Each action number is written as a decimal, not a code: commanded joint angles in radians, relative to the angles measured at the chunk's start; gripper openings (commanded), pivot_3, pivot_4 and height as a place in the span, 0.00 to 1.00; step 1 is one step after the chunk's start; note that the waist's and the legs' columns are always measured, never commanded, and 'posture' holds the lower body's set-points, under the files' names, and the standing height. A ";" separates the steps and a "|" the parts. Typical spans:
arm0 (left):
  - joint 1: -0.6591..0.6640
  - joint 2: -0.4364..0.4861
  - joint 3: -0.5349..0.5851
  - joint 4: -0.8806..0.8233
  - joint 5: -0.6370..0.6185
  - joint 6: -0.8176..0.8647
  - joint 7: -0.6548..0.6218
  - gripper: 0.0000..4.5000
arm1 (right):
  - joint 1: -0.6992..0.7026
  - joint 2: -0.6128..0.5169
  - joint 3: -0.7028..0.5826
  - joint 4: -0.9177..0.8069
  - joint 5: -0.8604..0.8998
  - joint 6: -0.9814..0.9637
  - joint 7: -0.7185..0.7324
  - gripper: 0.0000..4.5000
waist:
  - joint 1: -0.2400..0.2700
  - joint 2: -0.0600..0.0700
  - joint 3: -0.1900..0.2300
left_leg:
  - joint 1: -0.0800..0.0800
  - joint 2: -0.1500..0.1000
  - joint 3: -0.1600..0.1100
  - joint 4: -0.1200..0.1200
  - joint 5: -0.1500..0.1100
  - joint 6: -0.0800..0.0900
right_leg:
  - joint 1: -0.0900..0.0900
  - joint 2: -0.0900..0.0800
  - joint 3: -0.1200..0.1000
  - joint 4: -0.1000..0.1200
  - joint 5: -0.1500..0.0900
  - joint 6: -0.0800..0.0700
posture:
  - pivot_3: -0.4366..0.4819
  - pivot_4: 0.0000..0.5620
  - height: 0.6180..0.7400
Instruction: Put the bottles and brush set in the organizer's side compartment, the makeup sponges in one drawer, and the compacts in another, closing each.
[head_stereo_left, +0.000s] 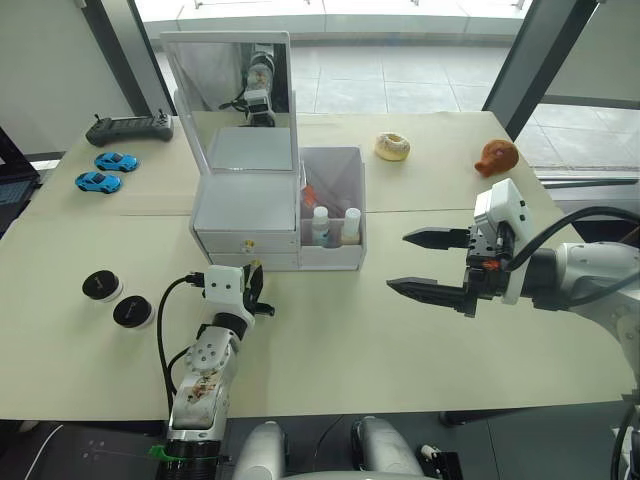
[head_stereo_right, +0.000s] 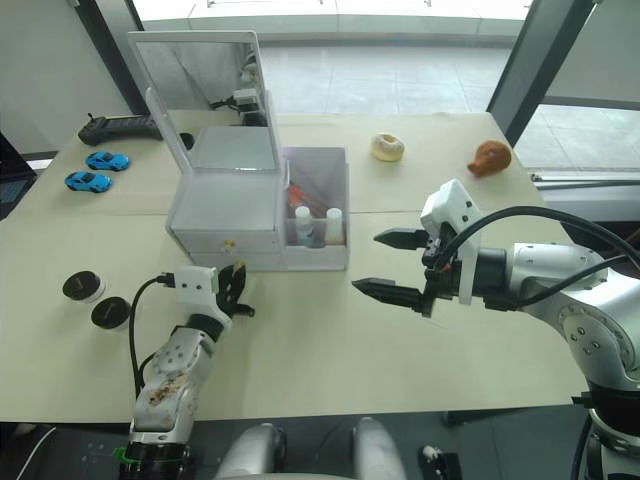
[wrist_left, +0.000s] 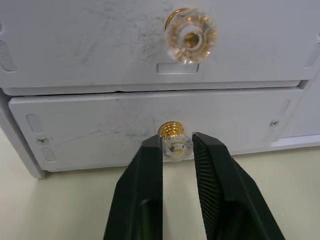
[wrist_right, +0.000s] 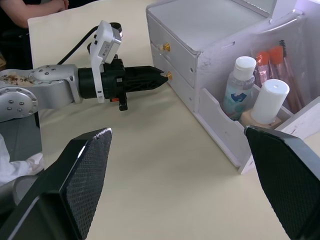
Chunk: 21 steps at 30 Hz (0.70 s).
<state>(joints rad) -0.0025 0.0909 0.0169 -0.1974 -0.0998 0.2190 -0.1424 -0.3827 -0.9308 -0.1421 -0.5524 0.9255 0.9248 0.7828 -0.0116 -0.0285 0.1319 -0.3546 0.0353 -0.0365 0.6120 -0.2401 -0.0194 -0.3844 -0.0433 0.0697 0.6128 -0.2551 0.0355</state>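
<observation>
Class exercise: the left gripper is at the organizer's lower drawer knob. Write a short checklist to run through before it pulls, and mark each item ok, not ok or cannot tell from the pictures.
1. Left gripper fingers either side of the lower drawer knob: ok.
2. Fingers clamped firmly on the knob: cannot tell; they sit right beside it.
3. Bottles and brush set in the side compartment: ok.
4. Compacts within the left arm's reach, on the table: ok.
5. Right gripper open and away from the drawer's path: ok.
6. Upper drawer shut: ok.
</observation>
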 joint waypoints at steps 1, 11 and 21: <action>-0.013 -0.002 -0.012 -0.011 0.014 -0.016 0.007 0.13 | -0.014 -0.010 -0.034 -0.019 0.005 -0.010 0.000 1.00 | 0.000 0.000 0.000 | 0.000 0.000 0.000 0.000 0.000 0.000 | 0.000 0.000 0.000 0.000 0.000 0.000 | 0.48 0.27 1.00; 0.193 0.048 0.045 -0.240 -0.072 -0.006 -0.057 0.13 | -0.035 0.015 0.006 -0.003 -0.002 -0.013 0.002 1.00 | -0.006 0.000 0.000 | 0.000 0.001 0.000 -0.002 0.000 0.000 | 0.000 0.000 0.001 0.000 0.000 0.000 | 0.48 0.27 1.00; 0.454 0.180 0.090 -0.387 -0.191 -0.056 -0.251 0.13 | -0.061 0.036 0.043 0.017 -0.020 -0.014 0.023 1.00 | -0.006 0.001 0.001 | 0.001 0.001 0.000 -0.002 0.000 0.000 | -0.002 0.000 0.000 -0.001 -0.001 -0.001 | 0.48 0.27 1.00</action>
<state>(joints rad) 0.4424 0.2710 0.0902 -0.5331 -0.2591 0.1958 -0.3622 -0.4221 -0.8969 -0.0881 -0.5260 0.9046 0.9242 0.8002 -0.0179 -0.0280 0.1329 -0.3538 0.0363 -0.0361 0.6102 -0.2402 -0.0192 -0.3866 -0.0432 0.0701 0.6117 -0.2575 0.0320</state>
